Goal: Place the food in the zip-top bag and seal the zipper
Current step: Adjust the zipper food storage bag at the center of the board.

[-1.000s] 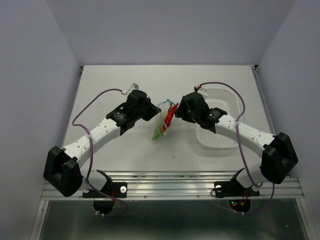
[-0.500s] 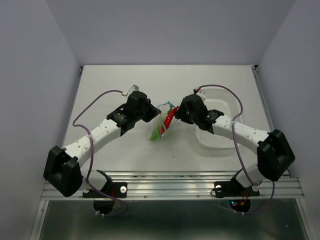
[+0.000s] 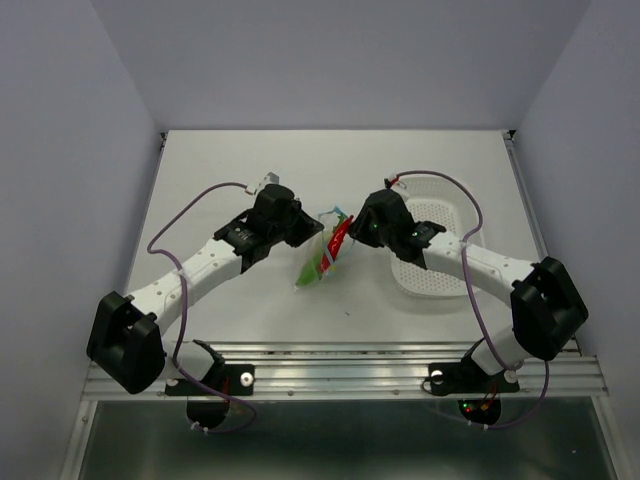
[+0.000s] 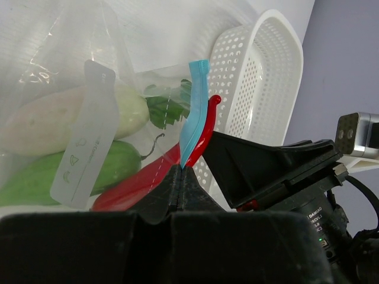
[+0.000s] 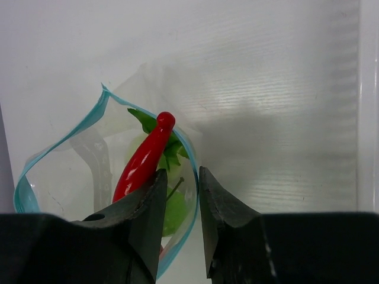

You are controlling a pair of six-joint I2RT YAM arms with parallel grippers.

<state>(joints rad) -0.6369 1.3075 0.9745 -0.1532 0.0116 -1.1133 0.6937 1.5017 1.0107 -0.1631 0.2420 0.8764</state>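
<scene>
A white perforated plastic basket [image 3: 432, 292] stands on the right half of the white table [image 3: 220, 160]. It is oblong with rounded corners, and its floor is full of small round holes. In the left wrist view the basket is seen from the side: its rim is thick and smooth, and the holes run in rows along the wall. Pale lilac walls [image 3: 330, 60] close the table on three sides. An aluminium rail [image 3: 340, 362] runs along the near edge. One small dark speck [image 3: 347, 313] lies on the table, left of the basket's near corner.
</scene>
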